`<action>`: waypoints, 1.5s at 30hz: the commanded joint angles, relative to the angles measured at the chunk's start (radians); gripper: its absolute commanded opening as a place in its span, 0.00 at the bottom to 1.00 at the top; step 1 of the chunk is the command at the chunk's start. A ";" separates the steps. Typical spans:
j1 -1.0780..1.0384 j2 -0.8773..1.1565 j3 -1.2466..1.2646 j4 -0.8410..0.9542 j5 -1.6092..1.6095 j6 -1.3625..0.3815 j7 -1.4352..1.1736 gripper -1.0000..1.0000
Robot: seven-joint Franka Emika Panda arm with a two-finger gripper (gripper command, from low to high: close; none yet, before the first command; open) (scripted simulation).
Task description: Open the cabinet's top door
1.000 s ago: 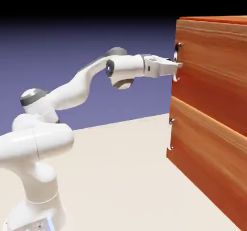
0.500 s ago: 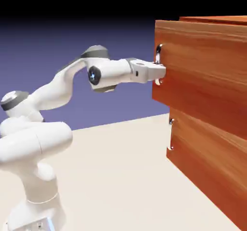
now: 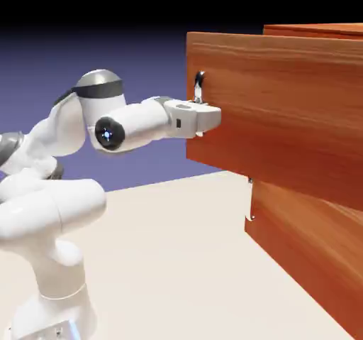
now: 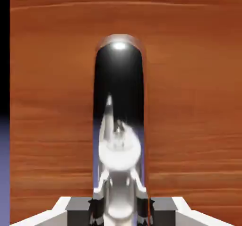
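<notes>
Exterior view: white two-finger gripper [image 3: 200,117] clamped on the vertical silver bar handle [image 3: 198,90] of the upper reddish wood-grain door [image 3: 283,118], which stands well forward of the boxy reddish-orange cabinet [image 3: 319,30]; lower matching panel [image 3: 312,246] flush. Hand view: polished silver bar [image 4: 119,126] filling the middle, pinched between grey fingertips [image 4: 97,204], wood grain behind. Best done by pulling level in an arc, grip firm, turning with the door, to avoid slipping off the smooth metal.
</notes>
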State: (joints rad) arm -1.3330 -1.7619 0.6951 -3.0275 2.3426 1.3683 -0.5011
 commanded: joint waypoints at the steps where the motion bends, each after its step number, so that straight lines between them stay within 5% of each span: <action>1: -0.025 0.005 -0.020 -0.007 -0.012 -0.043 -0.007 0.00; 21: -0.520 0.621 -0.336 0.172 -0.687 -0.779 -0.576 0.00; 45: -0.582 1.491 -0.287 0.821 -1.406 -0.833 -1.108 0.00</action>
State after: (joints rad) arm -1.9144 -0.2712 0.4078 -2.2068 0.9362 0.5349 -1.6100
